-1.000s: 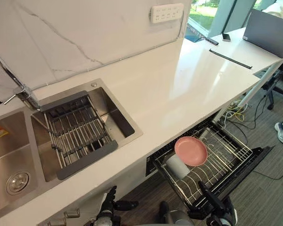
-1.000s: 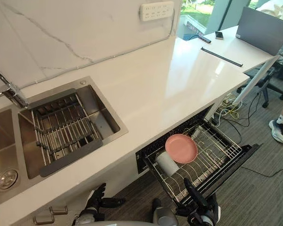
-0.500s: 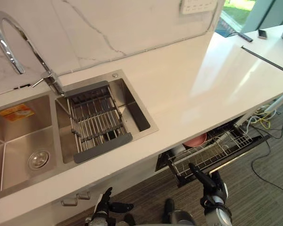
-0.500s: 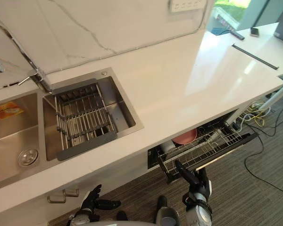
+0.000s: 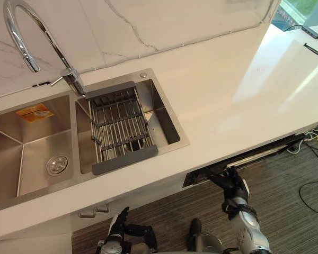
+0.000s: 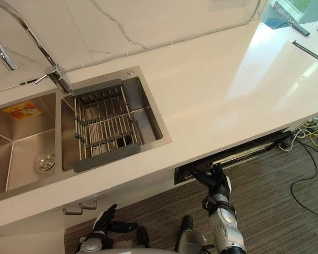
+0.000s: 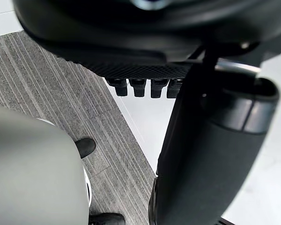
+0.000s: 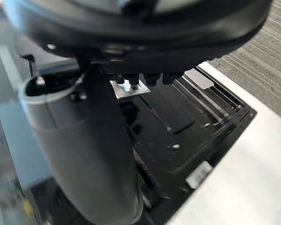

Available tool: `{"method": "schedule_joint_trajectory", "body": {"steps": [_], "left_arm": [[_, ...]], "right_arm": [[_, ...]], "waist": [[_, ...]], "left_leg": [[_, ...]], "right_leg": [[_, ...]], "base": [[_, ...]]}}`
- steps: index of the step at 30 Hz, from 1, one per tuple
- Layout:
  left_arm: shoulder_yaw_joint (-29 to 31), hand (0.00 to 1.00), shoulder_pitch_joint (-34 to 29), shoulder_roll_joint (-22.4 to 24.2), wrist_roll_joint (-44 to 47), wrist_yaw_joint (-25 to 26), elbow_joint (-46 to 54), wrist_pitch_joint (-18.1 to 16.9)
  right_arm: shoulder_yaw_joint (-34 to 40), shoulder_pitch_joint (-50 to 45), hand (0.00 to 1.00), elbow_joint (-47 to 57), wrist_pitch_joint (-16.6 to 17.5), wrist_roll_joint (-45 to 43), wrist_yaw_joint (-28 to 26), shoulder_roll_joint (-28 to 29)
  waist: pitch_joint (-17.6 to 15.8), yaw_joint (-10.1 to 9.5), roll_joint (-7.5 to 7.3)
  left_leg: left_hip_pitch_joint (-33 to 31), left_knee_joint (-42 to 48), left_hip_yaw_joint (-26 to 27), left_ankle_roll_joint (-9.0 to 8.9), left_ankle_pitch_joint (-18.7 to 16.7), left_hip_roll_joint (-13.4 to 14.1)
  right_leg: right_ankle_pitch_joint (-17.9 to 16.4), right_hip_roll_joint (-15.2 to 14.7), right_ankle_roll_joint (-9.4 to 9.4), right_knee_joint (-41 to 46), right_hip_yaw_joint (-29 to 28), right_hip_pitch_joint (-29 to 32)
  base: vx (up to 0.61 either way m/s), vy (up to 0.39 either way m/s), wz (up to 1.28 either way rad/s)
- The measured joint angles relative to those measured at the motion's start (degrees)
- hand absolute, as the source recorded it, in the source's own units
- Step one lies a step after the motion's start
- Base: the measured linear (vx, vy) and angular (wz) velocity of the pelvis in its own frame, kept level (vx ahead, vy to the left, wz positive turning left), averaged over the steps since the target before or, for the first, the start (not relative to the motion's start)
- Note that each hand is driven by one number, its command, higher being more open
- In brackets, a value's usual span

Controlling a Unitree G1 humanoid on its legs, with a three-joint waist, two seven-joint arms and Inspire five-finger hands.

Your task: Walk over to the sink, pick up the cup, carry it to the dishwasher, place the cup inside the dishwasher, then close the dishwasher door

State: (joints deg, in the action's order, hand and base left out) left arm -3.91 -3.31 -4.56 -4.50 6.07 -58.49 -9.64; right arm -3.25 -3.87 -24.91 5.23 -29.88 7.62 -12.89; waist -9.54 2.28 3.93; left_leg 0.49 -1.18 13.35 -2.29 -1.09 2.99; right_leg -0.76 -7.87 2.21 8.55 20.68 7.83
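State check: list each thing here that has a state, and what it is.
Dishwasher door: nearly shut, a narrow dark gap showing.
Right hand: open, straight fingers at the door's edge.
Left hand: open, idle, held low.
Faucet: no water visible.
Sink rack: no dishes on it.

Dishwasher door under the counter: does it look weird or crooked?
A bit odd: the dishwasher door is not fully shut, so a dark gap shows under the counter. The right hand is at its edge, fingers straight. The left hand hangs open below the sink. Nothing looks spilled or broken.
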Motion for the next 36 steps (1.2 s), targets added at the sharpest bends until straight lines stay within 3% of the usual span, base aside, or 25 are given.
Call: {"method": "schedule_joint_trajectory", "body": {"steps": [8, 21, 25, 29, 36], "left_arm": [[-2.2, 1.0, 0.1, -0.7, 0.0, -0.2, 0.0, -1.0], [-2.8, 1.0, 0.1, -1.0, 0.0, -0.1, 0.1, -1.5], [-2.7, 1.0, 0.2, -1.0, 0.0, 0.0, 0.1, -1.4], [-2.4, 1.0, 0.4, -1.4, -0.1, 0.1, 0.0, -1.1], [-2.2, 1.0, 0.5, -1.5, -1.1, 0.1, 0.0, -0.7]], "right_arm": [[-8.7, 6.2, 1.0, -6.1, -0.5, 7.8, -1.8, -7.9], [-8.8, 5.4, 1.0, -6.2, -0.5, 11.6, -3.6, -9.8], [-6.8, 1.1, 1.0, -2.8, -0.5, 14.4, -4.3, -9.8], [-7.2, -5.4, 1.0, 4.4, 2.2, 20.6, -10.1, -7.9], [-7.8, -7.6, 1.0, 0.1, 4.2, 27.7, -12.8, -1.2]], "waist": [[0.0, 0.0, -0.06], [-0.1, 0.24, -0.17], [-0.2, 0.27, -0.41], [-0.3, 0.73, -2.02], [0.8, 0.1, -3.69]], "left_leg": [[-0.3, 0.0, -0.2, -0.16, 0.1, 0.2], [-1.3, -0.1, -3.7, -1.11, 1.7, 1.4], [-1.1, -0.2, -5.5, -1.22, 1.7, 1.6], [-0.4, -0.2, -7.1, -1.42, 1.8, 1.8], [0.5, -0.2, -9.2, -1.47, 1.9, 1.6]], "right_leg": [[-0.1, 0.7, -0.19, 0.0, 0.0, 0.3], [0.9, 2.1, -1.39, -2.3, 3.0, -1.0], [0.7, 2.3, -1.5, -2.8, 4.7, -2.3], [0.0, 2.4, -1.56, -2.9, 6.2, -3.9], [-0.3, 1.7, -1.42, -2.9, 8.2, -5.9]], "base": [[0.0, -0.003, 0.0], [-0.03, -0.031, 0.1], [0.0, -0.024, 0.22], [0.0, -0.028, 0.19], [-0.01, -0.004, 0.17]]}}
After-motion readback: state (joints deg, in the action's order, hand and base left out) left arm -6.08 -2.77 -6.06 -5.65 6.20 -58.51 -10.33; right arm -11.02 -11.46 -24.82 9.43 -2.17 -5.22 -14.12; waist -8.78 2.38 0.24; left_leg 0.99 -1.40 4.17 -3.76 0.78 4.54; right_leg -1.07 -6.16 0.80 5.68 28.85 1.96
